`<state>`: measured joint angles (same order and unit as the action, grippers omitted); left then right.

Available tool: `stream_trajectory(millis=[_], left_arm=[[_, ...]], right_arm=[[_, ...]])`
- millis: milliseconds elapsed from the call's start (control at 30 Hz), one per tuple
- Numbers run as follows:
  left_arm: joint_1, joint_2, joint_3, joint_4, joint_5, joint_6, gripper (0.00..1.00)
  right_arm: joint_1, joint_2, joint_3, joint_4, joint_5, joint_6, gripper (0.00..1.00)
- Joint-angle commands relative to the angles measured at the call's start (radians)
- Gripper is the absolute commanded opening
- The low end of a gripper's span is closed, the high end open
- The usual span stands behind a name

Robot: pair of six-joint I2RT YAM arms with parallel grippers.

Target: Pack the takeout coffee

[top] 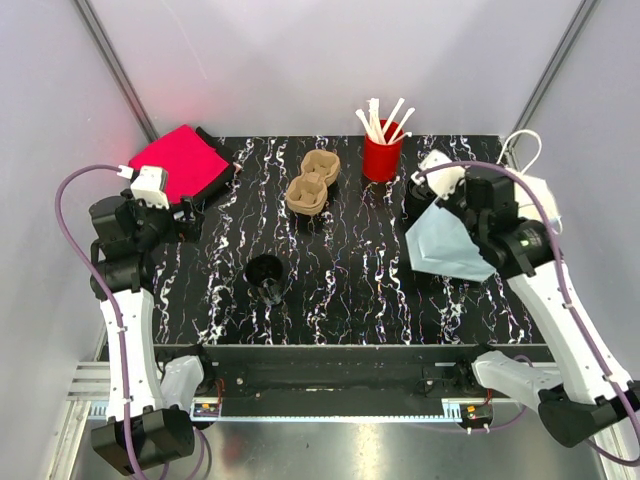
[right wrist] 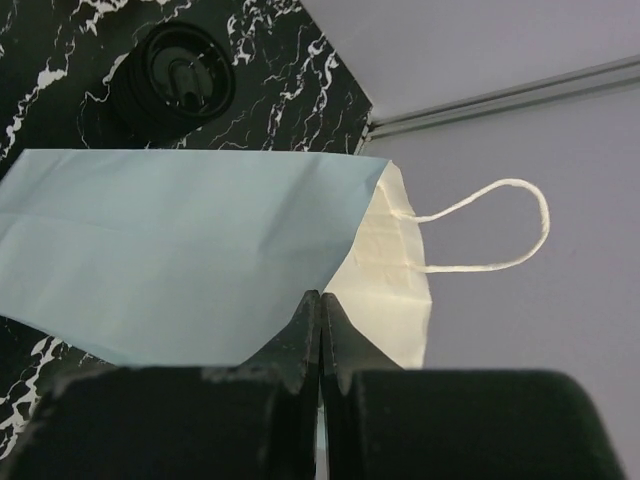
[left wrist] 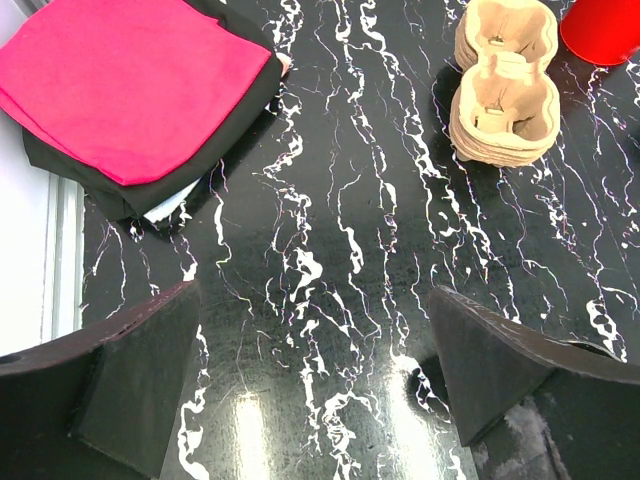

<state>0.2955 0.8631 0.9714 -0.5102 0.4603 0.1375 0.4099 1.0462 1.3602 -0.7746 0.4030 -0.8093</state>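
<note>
Black marbled counter (top: pixel 350 290) carries the lidded takeout coffee (right wrist: pixel 175 75) upper left in the right wrist view; ideally the right end effector (right wrist: pixel 318 300), pinched on the blue bag (right wrist: pixel 190 250), stands it upright for the wide-open left end effector (left wrist: pixel 312 290).

We see bright, even light; glare pools on the glossy table (left wrist: pixel 250 420); a pink cast tints the left wall (top: pixel 112 125).

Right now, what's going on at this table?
The right tool is shut on the edge of a light blue paper bag. The left tool hangs open over the table, holding nothing. The lidded black coffee cup stands on the table beyond the bag, not yet packed.
</note>
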Motion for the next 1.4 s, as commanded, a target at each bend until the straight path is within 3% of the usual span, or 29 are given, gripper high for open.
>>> stream_trajectory(millis=[0,267,367,500,533,733,900,1200,1367], left_arm=[[0.005,-0.018,0.026,0.027,0.026,-0.004,0.99],[0.005,-0.010,0.026,0.024,0.029,-0.003,0.99],[0.005,-0.007,0.024,0.024,0.031,-0.004,0.99],[0.005,0.001,0.024,0.024,0.032,-0.003,0.99],[0.005,0.002,0.024,0.025,0.034,-0.004,0.99],[0.005,0.010,0.023,0.025,0.049,-0.003,0.99],[0.005,0.007,0.018,0.025,0.090,0.004,0.99],[0.005,0.005,-0.007,0.025,0.175,0.039,0.99],[0.005,0.016,-0.014,0.027,0.198,0.053,0.99]], right_arm=[[-0.031,0.018,-0.114,0.133,0.027,-0.059,0.00],[-0.036,0.084,-0.161,0.241,0.074,-0.070,0.00],[-0.037,0.092,-0.162,0.238,0.048,-0.065,0.07],[-0.030,0.107,-0.109,0.187,0.007,-0.019,0.44],[-0.023,0.112,-0.051,0.142,-0.004,0.007,0.61],[0.024,0.155,0.236,-0.027,-0.153,0.096,0.85],[0.121,0.236,0.326,-0.060,-0.303,0.094,0.98],[0.145,0.503,0.408,0.172,-0.611,0.119,1.00],[0.145,0.750,0.576,0.196,-0.730,0.157,1.00]])
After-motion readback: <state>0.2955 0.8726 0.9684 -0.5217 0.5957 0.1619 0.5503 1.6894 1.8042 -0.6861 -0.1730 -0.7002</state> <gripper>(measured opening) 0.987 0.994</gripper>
